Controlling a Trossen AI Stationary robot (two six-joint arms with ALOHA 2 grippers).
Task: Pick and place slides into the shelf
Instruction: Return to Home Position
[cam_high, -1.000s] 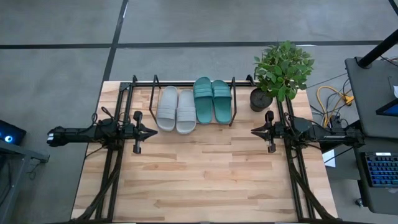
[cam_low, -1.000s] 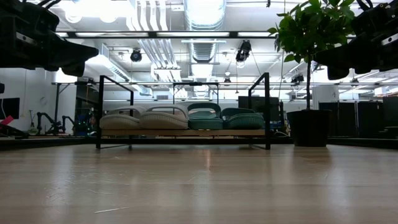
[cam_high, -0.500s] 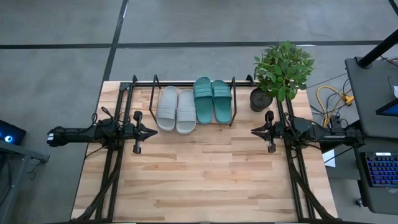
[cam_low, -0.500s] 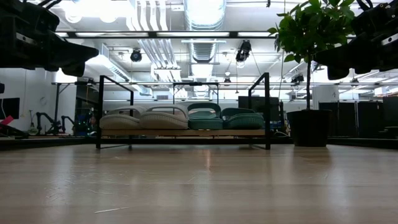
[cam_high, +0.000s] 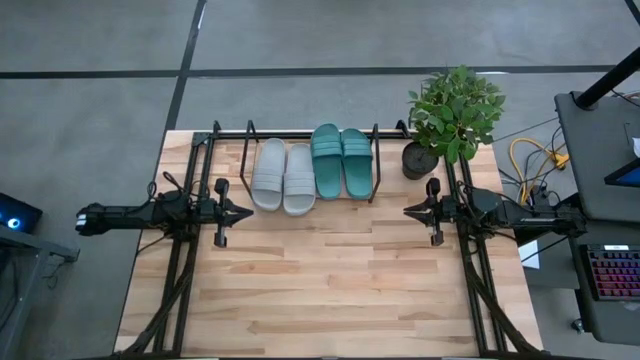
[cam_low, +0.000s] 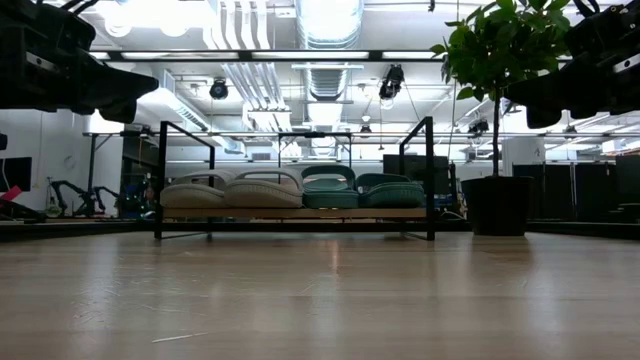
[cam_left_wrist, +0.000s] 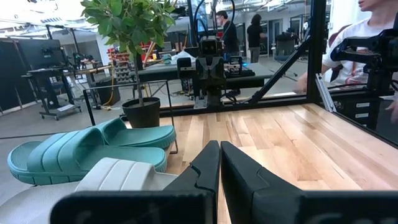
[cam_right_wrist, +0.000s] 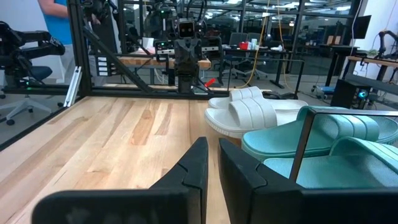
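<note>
Two light grey slides and two teal slides lie side by side, soles down, on the shelf at the table's far middle. The low view shows them in a row on its wooden board. My left gripper is shut and points level toward the table's middle from the left edge, empty. My right gripper mirrors it from the right edge, shut and empty. The left wrist view shows the teal slides beside its gripper. The right wrist view shows the grey slides beyond its gripper.
A potted plant stands at the far right corner, just right of the shelf. The near half of the wooden tabletop is bare board. People show beyond the table's edges in the wrist views.
</note>
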